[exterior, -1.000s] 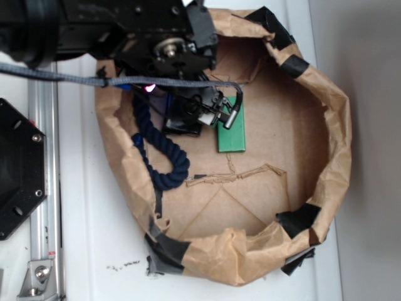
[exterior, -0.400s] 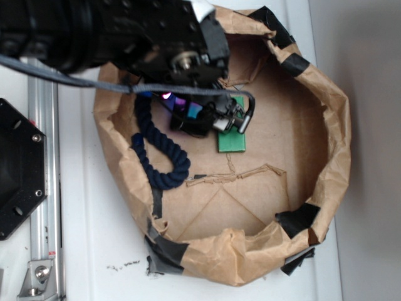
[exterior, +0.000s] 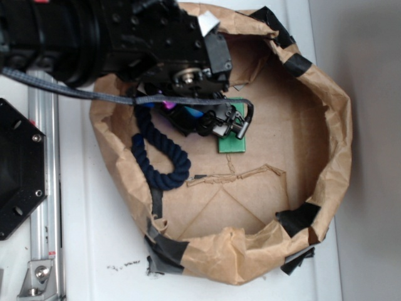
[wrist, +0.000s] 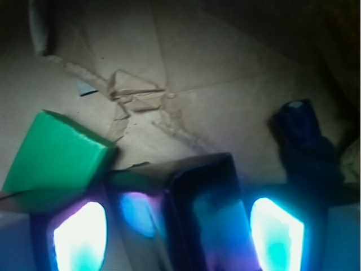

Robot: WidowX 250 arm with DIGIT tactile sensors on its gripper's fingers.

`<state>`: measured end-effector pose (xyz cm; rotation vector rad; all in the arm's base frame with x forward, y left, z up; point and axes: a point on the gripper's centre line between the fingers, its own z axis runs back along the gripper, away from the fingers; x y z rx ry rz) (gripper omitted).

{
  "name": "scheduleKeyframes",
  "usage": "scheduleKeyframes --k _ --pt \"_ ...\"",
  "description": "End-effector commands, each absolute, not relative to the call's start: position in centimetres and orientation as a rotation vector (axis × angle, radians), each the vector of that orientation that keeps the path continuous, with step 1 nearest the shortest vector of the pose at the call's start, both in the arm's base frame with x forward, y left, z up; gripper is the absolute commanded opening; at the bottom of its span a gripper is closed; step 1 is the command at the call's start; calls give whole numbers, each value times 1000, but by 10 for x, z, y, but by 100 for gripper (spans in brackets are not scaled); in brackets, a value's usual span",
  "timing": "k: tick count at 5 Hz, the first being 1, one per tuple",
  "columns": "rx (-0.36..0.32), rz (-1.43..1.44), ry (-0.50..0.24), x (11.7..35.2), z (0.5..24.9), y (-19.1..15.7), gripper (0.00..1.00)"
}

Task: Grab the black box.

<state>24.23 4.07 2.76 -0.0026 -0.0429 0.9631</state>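
Inside a crumpled brown paper bag (exterior: 332,125) with black tape patches, lying opened on a white table (exterior: 88,251). Black robot arm (exterior: 113,37) reaching in from the upper left, with a grey cable (exterior: 94,95) stretched across it. Gripper (exterior: 210,122) low over the bag's floor near its upper left part, partly hiding what lies below. Black box (wrist: 211,214) seen from the wrist view between the two glowing fingers (wrist: 79,237), glossy, picking up blue and purple light on its top. Fingers spread, one on each side of the box; whether they touch its sides cannot be told, and no firm pinch is visible. In the overhead view the box mostly hidden under the gripper, only a dark edge (exterior: 182,119) showing, resting on the bag's floor. Green block (exterior: 232,143) just beside the box, sticking out below the gripper; in the wrist view touching or nearly touching the box's corner. Dark blue rope (exterior: 160,157) curled on the other side of the box, near it, along the bag's left wall.
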Motion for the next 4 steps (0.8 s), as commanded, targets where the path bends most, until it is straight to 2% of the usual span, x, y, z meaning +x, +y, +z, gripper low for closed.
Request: scheduleKeyframes --k 1,3,4 --pt "-21 882 -28 250 25 19 0" --pt "-15 844 -31 244 31 26 0" --pt "2 677 -82 242 59 31 0"
